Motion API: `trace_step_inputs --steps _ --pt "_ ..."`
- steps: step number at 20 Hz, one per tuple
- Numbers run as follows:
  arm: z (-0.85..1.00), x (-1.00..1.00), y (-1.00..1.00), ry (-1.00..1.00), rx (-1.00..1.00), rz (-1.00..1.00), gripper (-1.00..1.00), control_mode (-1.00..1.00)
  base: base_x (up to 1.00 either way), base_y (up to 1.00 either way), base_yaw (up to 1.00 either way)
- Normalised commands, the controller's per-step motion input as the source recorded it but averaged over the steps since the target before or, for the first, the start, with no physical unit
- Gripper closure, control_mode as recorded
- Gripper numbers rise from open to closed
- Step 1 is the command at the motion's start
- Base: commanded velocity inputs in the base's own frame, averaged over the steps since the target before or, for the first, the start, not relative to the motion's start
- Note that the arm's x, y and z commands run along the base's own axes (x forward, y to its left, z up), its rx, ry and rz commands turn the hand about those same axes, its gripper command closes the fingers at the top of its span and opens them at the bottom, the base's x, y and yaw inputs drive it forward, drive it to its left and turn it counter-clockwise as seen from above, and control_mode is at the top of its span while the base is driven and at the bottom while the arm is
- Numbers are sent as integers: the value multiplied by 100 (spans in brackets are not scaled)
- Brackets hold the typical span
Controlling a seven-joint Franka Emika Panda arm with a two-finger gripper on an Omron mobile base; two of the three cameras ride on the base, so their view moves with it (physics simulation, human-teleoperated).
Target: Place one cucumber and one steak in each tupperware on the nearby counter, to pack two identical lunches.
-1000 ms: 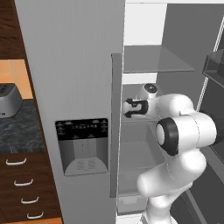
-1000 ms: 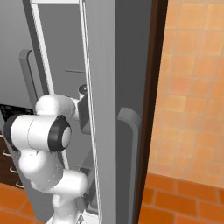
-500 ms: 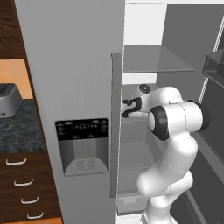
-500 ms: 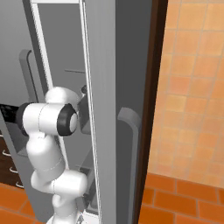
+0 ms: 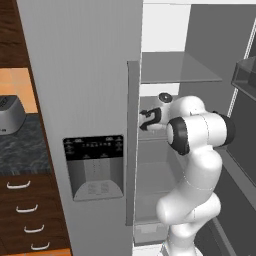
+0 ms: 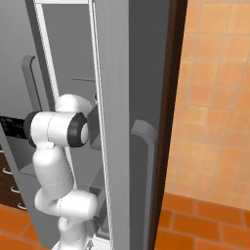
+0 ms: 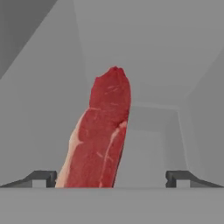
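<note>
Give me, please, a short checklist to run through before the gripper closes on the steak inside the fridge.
1. Gripper open: ok, jaws stand wide.
2. Steak between the fingertips: ok, though nearer one fingertip than the other.
3. Fingertips clear of the steak: cannot tell at the near one.
4. Fridge door clear of the arm: ok.
5. Steak resting flat on the fridge shelf: cannot tell.

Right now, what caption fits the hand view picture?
Red steak lying between the open tool's tips inside the grey fridge.
</note>
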Motion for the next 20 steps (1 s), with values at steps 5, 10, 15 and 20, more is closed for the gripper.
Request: trace_step_inputs --steps 5,10,15,20 --pt "-13 4 -3 4 0 11 -100 -100 0 0 0" --pt "-16 5 -9 4 -1 3 -100 -100 0 0 0" --pt "-86 0 0 16 -9 0 100 -100 0 0 0" --pt "-48 -10 -20 0 -3 1 100 -100 0 0 0"
